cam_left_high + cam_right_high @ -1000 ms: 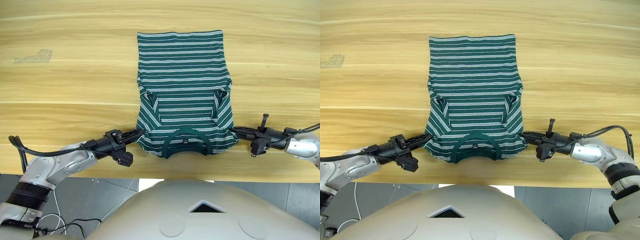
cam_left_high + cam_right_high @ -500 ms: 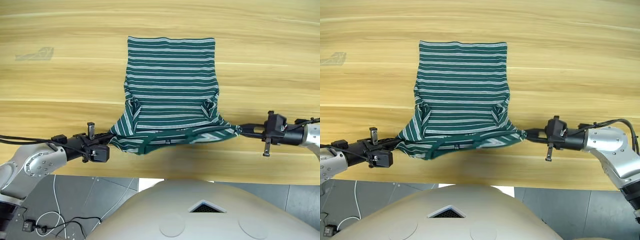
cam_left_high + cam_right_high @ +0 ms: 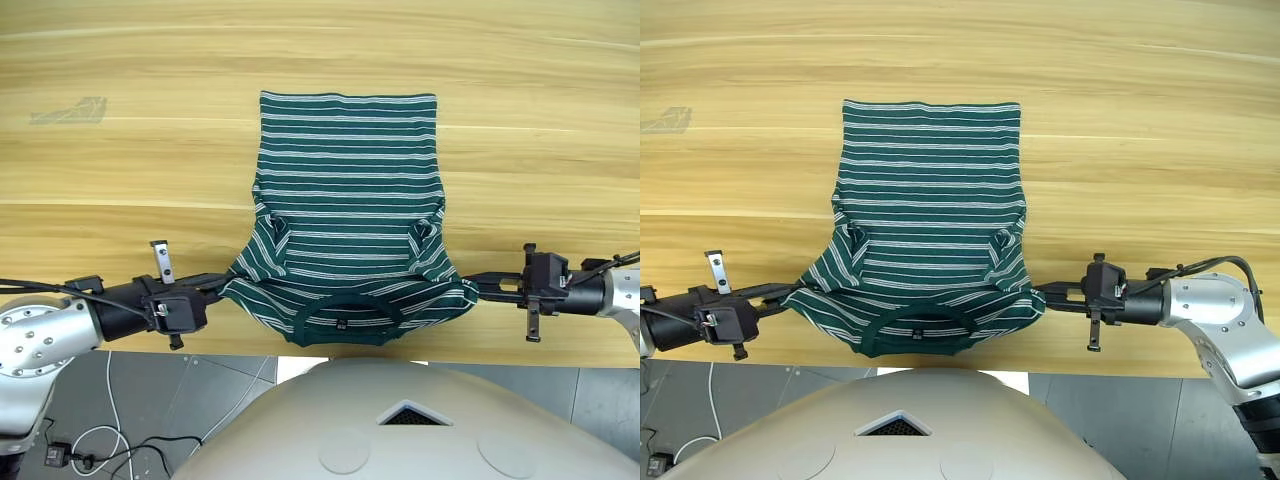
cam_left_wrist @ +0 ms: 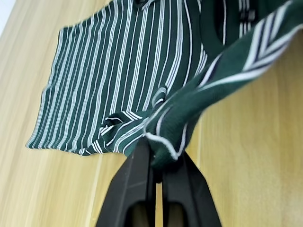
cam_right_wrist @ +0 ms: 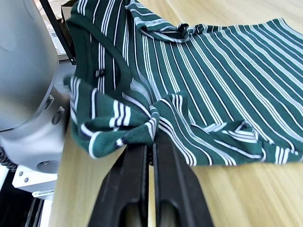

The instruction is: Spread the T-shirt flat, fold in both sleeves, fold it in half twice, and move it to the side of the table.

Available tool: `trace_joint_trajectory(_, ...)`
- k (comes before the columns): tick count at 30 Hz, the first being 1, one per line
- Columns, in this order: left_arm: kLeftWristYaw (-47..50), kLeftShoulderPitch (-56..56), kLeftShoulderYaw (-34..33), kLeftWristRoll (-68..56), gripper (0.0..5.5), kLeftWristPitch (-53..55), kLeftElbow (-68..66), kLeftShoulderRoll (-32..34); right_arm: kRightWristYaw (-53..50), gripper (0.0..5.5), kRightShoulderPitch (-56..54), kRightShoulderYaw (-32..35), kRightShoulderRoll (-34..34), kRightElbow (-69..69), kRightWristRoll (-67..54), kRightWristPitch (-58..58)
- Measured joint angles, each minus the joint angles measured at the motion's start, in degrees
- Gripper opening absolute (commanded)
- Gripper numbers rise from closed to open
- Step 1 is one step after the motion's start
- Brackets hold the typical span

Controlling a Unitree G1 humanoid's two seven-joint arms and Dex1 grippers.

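A dark green T-shirt (image 3: 348,200) with white stripes lies on the wooden table, both sleeves folded in, hem at the far end. Its collar (image 3: 345,315) end is lifted off the table near the front edge and sags between the two grippers. My left gripper (image 3: 222,287) is shut on the shirt's left shoulder corner, seen close in the left wrist view as bunched cloth (image 4: 165,142) between the fingers. My right gripper (image 3: 472,289) is shut on the right shoulder corner (image 5: 142,132). Both grippers hover level with each other just above the table's near edge.
The wooden table (image 3: 120,160) stretches wide on both sides of the shirt and beyond its hem. A faint grey mark (image 3: 65,110) sits on the far left of the tabletop. The table's front edge runs just under the grippers.
Both grippers have closed on the shoulder corners and lifted the collar end. In the last half second the collar has sagged lower toward the front edge, with the grippers a little closer together.
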State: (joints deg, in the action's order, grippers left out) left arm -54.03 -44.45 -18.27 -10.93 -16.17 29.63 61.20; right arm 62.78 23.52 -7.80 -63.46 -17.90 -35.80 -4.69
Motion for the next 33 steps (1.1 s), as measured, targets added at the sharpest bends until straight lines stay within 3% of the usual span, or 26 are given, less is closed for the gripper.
trace_joint_trajectory(5,-3.33,0.50,-1.06,-1.91,0.00,1.15,2.26,-1.59,1.53,0.00,0.10,5.54,2.08,-3.31,-3.24,3.45)
trace_joint_trajectory(9,-3.97,11.00,1.32,-5.05,0.00,4.03,0.44,-1.66,0.89,0.00,-7.84,5.31,6.32,-1.46,-0.69,5.16)
trace_joint_trajectory(15,-0.54,40.85,15.12,3.17,0.00,6.57,-18.90,-8.17,-3.91,0.00,-29.74,0.26,19.73,16.40,10.91,4.41)
trace_joint_trajectory(20,1.60,52.58,21.39,9.07,0.00,3.76,-36.38,-14.30,-5.42,0.00,-41.69,0.00,27.24,34.23,17.02,0.94)
trace_joint_trajectory(25,3.94,60.11,23.93,12.02,0.00,-0.34,-49.69,-18.98,-6.88,0.00,-49.36,0.34,33.16,48.18,21.52,-4.80)
trace_joint_trajectory(33,11.18,68.96,22.53,12.46,0.00,-4.39,-63.96,-26.40,-8.14,0.00,-55.80,2.48,36.40,62.48,24.97,-11.38)
